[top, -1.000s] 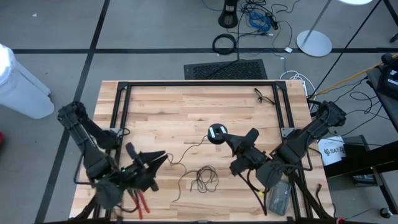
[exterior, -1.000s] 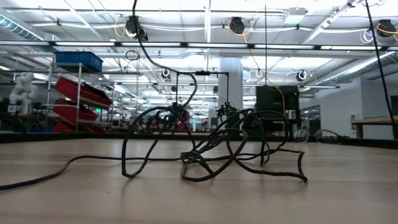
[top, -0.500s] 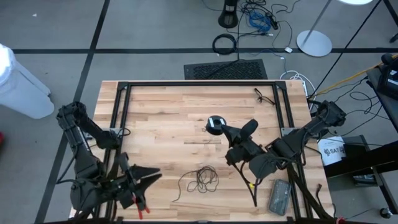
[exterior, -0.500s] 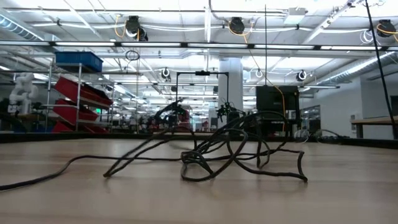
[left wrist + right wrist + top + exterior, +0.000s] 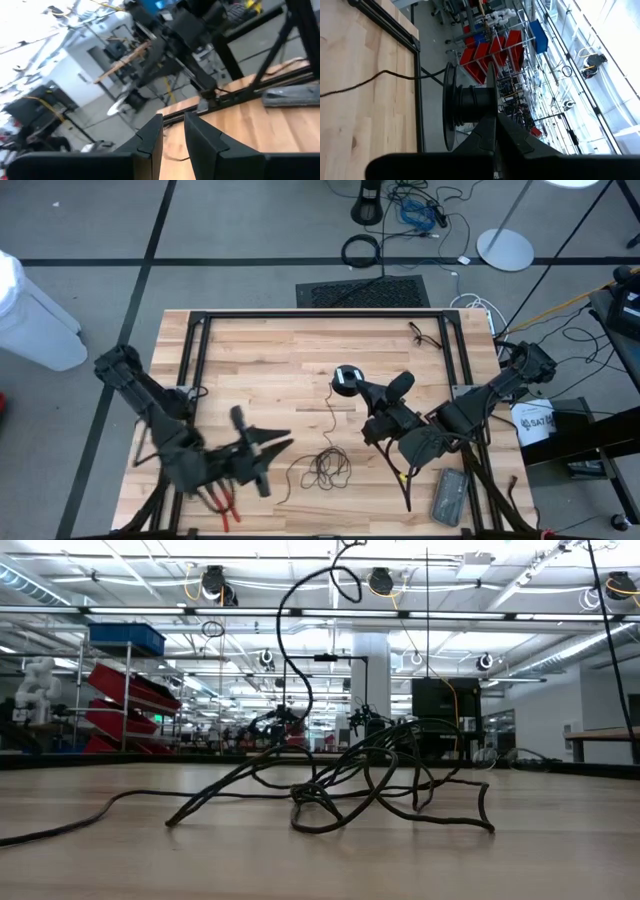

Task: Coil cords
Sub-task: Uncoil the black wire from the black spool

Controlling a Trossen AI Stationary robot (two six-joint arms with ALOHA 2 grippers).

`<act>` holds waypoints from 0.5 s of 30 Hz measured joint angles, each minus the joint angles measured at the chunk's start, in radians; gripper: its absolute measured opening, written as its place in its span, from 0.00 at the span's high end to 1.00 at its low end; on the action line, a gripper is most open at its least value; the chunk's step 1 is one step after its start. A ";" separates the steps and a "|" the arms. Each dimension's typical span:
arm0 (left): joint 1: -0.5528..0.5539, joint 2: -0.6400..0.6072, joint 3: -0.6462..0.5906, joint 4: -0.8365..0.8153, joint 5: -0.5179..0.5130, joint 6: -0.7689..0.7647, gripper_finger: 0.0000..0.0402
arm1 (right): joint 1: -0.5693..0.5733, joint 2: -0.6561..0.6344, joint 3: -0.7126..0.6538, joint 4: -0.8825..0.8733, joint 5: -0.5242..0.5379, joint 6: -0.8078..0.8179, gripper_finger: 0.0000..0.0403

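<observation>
Right gripper [image 5: 352, 385] clamps the cord's puck [image 5: 345, 379] above table [image 5: 260, 360]

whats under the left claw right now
Bare wooden table and red-handled pliers poking out beneath the left claw. The arm covers the rest of the pliers.

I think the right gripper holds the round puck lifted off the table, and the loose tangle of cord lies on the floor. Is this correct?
Not quite. The tangle of cord lies on the table, not the floor, as the high view shows. The right gripper does hold the round puck off the table.
</observation>
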 joint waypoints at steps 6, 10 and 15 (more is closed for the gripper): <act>0.138 0.041 -0.036 0.002 0.087 -0.049 0.76 | 0.012 0.000 0.000 0.004 -0.001 -0.028 1.00; 0.205 0.076 -0.056 -0.006 0.119 -0.105 0.65 | 0.019 0.000 0.000 0.010 -0.003 -0.044 1.00; 0.272 0.117 -0.056 -0.002 0.150 -0.225 0.45 | 0.021 0.000 0.000 0.011 -0.004 -0.048 1.00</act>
